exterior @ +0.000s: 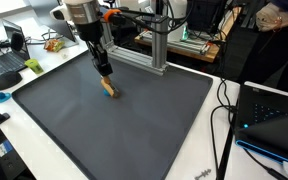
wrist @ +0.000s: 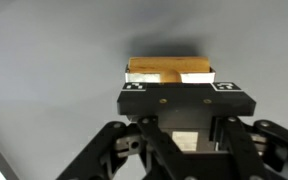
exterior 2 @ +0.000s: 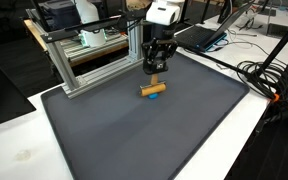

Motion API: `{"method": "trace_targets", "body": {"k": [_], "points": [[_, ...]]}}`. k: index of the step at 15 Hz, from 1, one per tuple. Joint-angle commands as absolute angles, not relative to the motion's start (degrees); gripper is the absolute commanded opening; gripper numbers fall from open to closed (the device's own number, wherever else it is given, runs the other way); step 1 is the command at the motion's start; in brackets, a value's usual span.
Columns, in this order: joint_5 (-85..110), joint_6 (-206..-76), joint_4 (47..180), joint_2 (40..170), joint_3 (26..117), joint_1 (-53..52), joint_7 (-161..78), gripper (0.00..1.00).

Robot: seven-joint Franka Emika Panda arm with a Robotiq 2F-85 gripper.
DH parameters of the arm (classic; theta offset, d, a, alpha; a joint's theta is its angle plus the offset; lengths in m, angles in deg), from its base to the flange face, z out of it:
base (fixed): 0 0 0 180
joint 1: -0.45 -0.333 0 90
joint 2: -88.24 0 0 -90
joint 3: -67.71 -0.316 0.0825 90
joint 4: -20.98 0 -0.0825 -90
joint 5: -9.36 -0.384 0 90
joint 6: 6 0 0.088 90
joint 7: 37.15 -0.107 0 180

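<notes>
A small wooden roller [exterior 2: 151,90] with a blue lump under it sits low over the dark grey mat [exterior 2: 134,130], in the far half. My gripper [exterior 2: 156,74] comes straight down on it from above and its fingers are shut on the roller's handle. In an exterior view the roller [exterior: 109,88] hangs slightly tilted just under the gripper [exterior: 105,74]. In the wrist view the roller [wrist: 169,70] shows as a tan bar just past the black marker-tagged front of the gripper [wrist: 174,92]. Whether the roller's underside touches the mat I cannot tell.
An aluminium frame [exterior 2: 89,55] stands at the mat's far edge, close behind the gripper. Laptops [exterior: 4,65] and cables [exterior 2: 269,85] lie on the white table around the mat. A black box with blue lights [exterior: 274,120] sits beside the mat.
</notes>
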State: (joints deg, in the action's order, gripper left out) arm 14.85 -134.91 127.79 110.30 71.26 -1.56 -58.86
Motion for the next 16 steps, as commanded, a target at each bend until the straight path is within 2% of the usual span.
{"method": "trace_targets", "body": {"k": [1, 16], "points": [[14.31, -138.73, 125.94, 113.33, 71.75, -1.23, -57.9, 0.23], [14.23, -138.8, 123.79, 115.69, 72.25, -0.93, -57.96, 0.23]]}}
